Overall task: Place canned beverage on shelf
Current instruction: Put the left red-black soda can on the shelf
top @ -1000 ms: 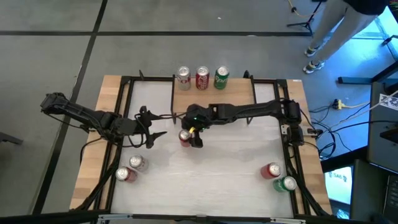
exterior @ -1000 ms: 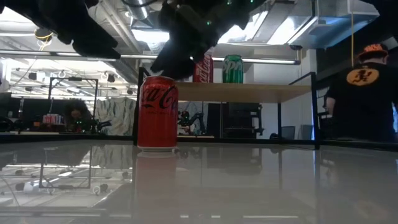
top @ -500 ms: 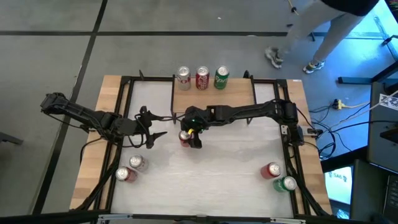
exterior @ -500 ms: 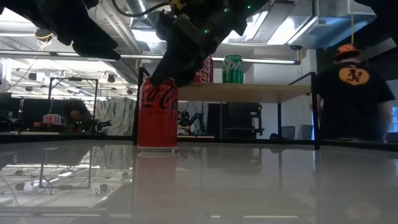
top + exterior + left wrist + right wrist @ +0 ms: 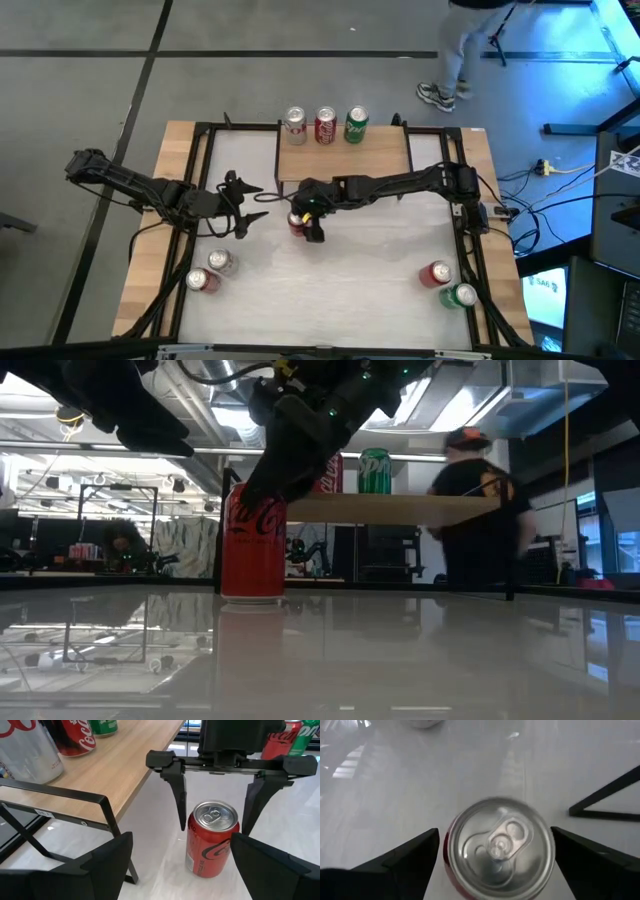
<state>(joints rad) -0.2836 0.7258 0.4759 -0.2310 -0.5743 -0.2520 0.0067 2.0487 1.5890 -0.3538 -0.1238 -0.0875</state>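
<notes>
Here your right claw [image 5: 215,822] hung spread wide over the red can [image 5: 212,840], a finger down either side, not yet clenched. That can stood upright on the bench [image 5: 380,290], just before the shelf [image 5: 340,160] at the far edge. Three cans [image 5: 325,125] already sat there; gripping and lifting remained. Your left claw [image 5: 250,205] waited released nearby.
</notes>
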